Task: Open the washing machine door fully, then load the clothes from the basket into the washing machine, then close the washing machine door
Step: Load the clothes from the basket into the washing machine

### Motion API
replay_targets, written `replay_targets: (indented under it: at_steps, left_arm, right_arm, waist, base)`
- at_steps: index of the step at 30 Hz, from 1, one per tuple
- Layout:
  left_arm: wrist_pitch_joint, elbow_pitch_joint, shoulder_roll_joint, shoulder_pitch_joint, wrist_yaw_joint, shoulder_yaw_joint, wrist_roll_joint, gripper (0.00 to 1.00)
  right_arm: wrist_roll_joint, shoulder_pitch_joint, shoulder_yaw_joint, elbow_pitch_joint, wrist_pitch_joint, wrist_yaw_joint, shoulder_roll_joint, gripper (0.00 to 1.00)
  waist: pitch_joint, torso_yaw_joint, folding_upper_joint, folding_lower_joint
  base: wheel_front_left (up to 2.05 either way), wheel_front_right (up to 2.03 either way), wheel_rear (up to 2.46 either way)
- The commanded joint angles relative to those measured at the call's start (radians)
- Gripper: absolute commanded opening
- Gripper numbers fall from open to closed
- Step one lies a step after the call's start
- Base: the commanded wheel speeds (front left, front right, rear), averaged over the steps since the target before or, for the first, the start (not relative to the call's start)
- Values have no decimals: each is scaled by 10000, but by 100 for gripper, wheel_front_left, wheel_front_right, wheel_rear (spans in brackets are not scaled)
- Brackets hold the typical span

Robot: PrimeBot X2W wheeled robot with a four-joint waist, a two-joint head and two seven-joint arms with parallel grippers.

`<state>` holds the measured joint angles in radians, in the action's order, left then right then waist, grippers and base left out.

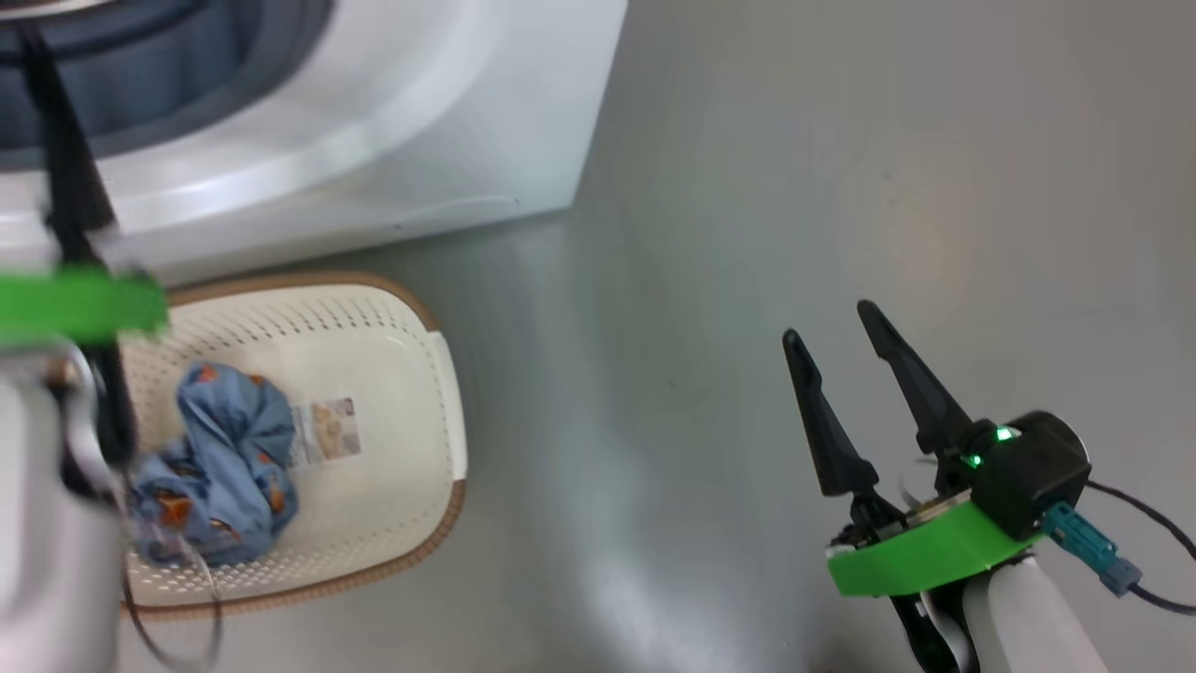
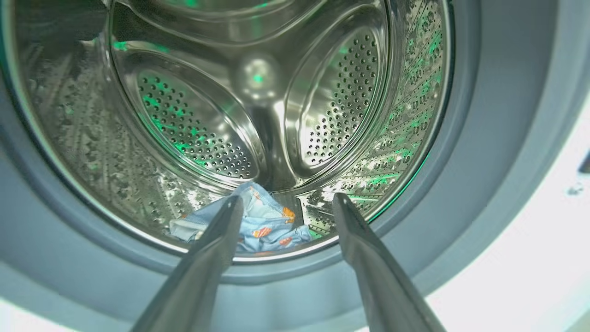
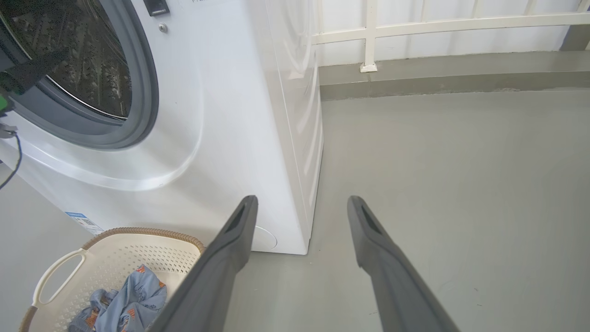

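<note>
Left arm and right arm hold jaws wide.

I can read no words. The paper label on the floor of the basket, at three o'clock from the clothes, is too blurred; the blue sticker low on the washing machine is too small.

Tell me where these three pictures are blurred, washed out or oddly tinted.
Head view: the green band on the left wrist is smeared by motion, the right gripper crisp. Left wrist view: green glints speckle the steel perforated drum; the big white box-shaped washing machine blows out at lower right. Right wrist view: sharp, evenly lit, straight edges bowed.
</note>
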<state>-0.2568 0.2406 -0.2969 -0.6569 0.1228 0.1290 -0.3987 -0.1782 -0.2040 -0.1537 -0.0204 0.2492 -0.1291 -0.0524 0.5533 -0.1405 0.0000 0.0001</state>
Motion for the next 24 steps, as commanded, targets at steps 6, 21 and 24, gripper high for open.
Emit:
replay_targets:
  at_steps: [6,21,24]
  left_arm:
    - [-48,-1906,-129,2410,540,-359,217,100]
    - [103,-3472,385,6356,1066,398,292,100]
    - [198,-3493,388,6844,1057,548,258,100]
  right_arm:
    - [226,601,-50,-138,-113,-16,22,100]
    - [506,1626,60,-82,-496,-16,22,100]
    - [551,1922,68,-166,-583,-16,22,100]
  waist:
    - [-1199,631,0,-1]
    - [-3408,1256,0,-1]
    - [-3822,1313,0,-1]
  base:
    - [0,0,0]
    - [0,0,0]
    - [0,0,0]
